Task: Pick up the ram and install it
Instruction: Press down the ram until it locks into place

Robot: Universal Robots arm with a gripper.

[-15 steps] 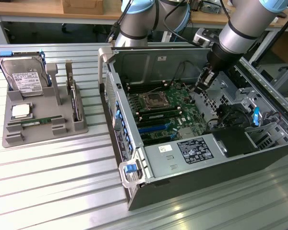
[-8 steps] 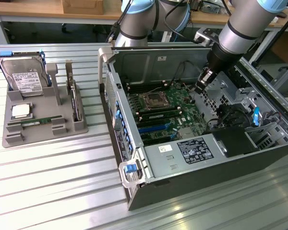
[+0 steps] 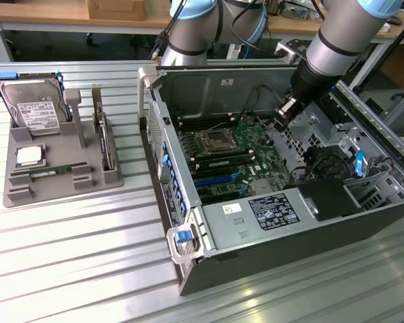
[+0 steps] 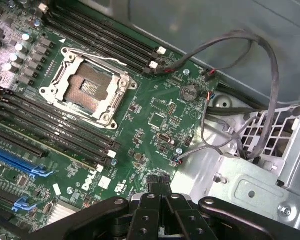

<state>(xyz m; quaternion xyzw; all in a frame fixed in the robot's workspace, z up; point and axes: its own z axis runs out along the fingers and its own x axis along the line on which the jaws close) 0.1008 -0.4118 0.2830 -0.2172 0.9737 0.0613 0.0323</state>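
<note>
The ram (image 3: pixel 51 172) is a thin green stick lying flat in a slot of the grey tray (image 3: pixel 60 194) at the exterior view's left, far from the arm. My gripper (image 3: pixel 285 116) hangs over the right part of the motherboard (image 3: pixel 246 145) inside the open computer case (image 3: pixel 256 249). In the wrist view the gripper (image 4: pixel 160 186) is shut, its black fingers (image 4: pixel 149 200) pressed together with nothing between them. Long black memory slots (image 4: pixel 65 125) run on both sides of the empty processor socket (image 4: pixel 87 87).
The tray also holds a silver hard drive (image 3: pixel 34 108) standing upright and a square silver processor chip (image 3: pixel 29 156). Loose black cables (image 4: pixel 267 75) loop over the case's metal bay beside the board. The power supply (image 3: pixel 273 212) and drive cage (image 3: pixel 363 168) crowd the case's front.
</note>
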